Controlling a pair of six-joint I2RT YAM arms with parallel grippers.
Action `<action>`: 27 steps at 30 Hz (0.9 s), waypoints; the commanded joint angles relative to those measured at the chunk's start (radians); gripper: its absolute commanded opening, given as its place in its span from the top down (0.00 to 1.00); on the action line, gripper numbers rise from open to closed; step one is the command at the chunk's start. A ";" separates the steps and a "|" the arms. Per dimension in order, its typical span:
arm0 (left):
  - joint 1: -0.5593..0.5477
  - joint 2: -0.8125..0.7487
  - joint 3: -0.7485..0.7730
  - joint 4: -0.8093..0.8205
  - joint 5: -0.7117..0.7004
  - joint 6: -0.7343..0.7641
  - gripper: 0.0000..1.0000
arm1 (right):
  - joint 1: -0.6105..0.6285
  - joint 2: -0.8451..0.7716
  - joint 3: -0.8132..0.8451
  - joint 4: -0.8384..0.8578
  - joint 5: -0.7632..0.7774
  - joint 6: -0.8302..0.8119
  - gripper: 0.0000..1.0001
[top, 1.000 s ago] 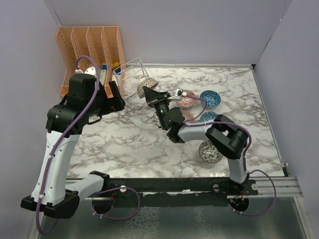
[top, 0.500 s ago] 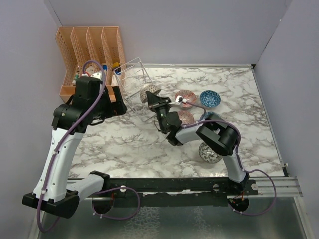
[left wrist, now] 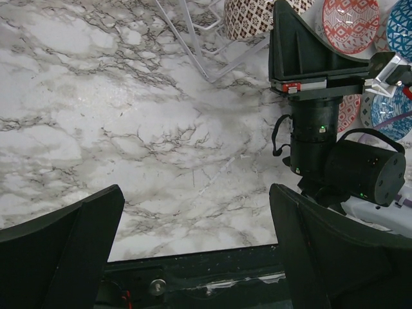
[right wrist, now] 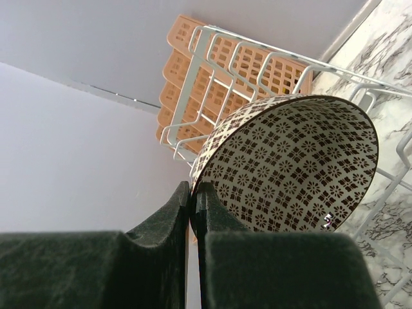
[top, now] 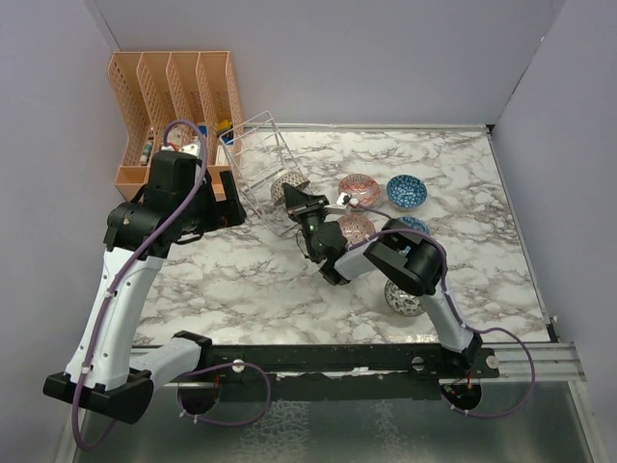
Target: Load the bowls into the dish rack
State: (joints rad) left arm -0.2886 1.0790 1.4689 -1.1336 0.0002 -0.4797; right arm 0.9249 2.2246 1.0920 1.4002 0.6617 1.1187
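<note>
at 5 o'clock of the dish rack [top: 256, 154], right gripper [right wrist: 192, 196], clenched on the brown bowl [right wrist: 290, 167] rim, is backing toward 6 o'clock; bowl not slotted yet.

Brown bowl [top: 286, 185] stands on edge at the white wire rack [top: 256, 154]. Red bowl [top: 359, 189], blue bowl [top: 406, 190] and grey-green bowl [top: 404, 299] sit upright to its right.
</note>
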 commanded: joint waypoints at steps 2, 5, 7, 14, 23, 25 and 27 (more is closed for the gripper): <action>-0.002 -0.030 -0.014 0.014 0.017 0.018 0.01 | -0.008 0.052 0.058 0.148 0.016 0.021 0.99; -0.002 -0.036 -0.022 0.018 0.021 0.021 0.01 | -0.008 0.073 0.063 0.158 0.010 0.029 0.99; -0.003 -0.043 -0.028 0.018 0.021 0.023 0.01 | -0.008 0.087 0.057 0.172 0.009 0.033 0.99; -0.006 -0.059 -0.050 0.031 0.035 0.029 0.01 | -0.008 0.136 0.042 0.217 -0.007 0.051 0.99; -0.009 -0.060 -0.056 0.041 0.052 0.028 0.01 | -0.008 0.187 0.034 0.227 -0.035 0.148 0.93; -0.010 -0.057 -0.055 0.039 0.053 0.028 0.01 | -0.008 0.180 0.025 0.203 -0.048 0.176 0.92; -0.009 -0.057 -0.056 0.040 0.053 0.026 0.01 | -0.008 0.178 0.020 0.180 -0.058 0.206 0.92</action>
State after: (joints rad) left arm -0.2905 1.0359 1.4117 -1.1126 0.0319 -0.4606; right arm 0.9157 2.3676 1.1393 1.4624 0.6521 1.2598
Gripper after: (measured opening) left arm 0.992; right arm 0.078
